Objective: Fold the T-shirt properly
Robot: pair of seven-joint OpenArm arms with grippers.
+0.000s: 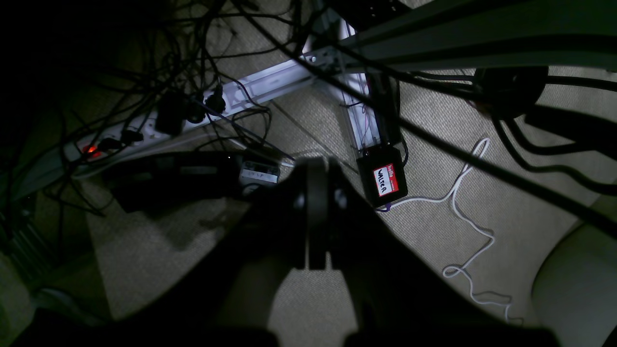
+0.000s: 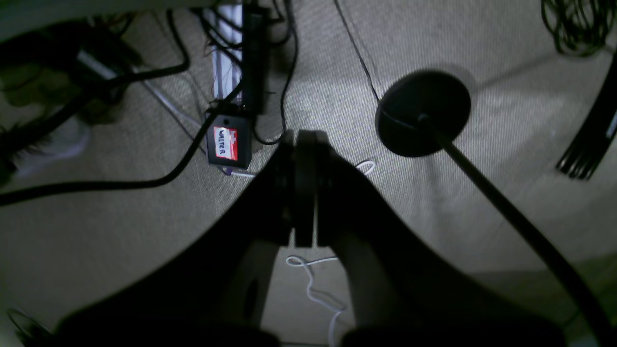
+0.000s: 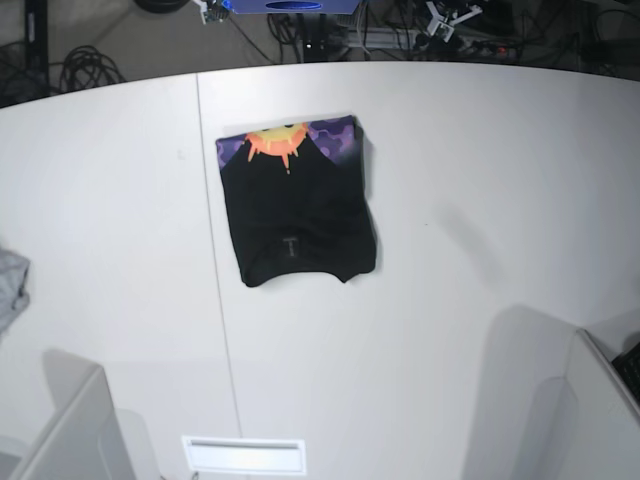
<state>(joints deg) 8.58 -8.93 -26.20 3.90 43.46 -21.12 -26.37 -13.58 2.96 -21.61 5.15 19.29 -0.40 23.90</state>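
Note:
The black T-shirt [image 3: 297, 215] lies folded into a compact rectangle on the white table [image 3: 480, 200], left of centre. A strip of its purple, orange and yellow sun print shows along the far edge. Parts of both grippers show at the top edge of the base view. In the left wrist view my left gripper [image 1: 315, 212] hangs off the table over the carpeted floor, jaws closed together with nothing between them. In the right wrist view my right gripper [image 2: 301, 193] is also over the floor, jaws closed and empty. The T-shirt is not in either wrist view.
A small grey cloth scrap [image 3: 10, 285] lies at the table's left edge. Below the arms are a power strip [image 1: 144, 127] with many cables, a black box with a red name label [image 1: 383, 177], a white cable [image 1: 462, 226], and a round black stand base [image 2: 423, 112].

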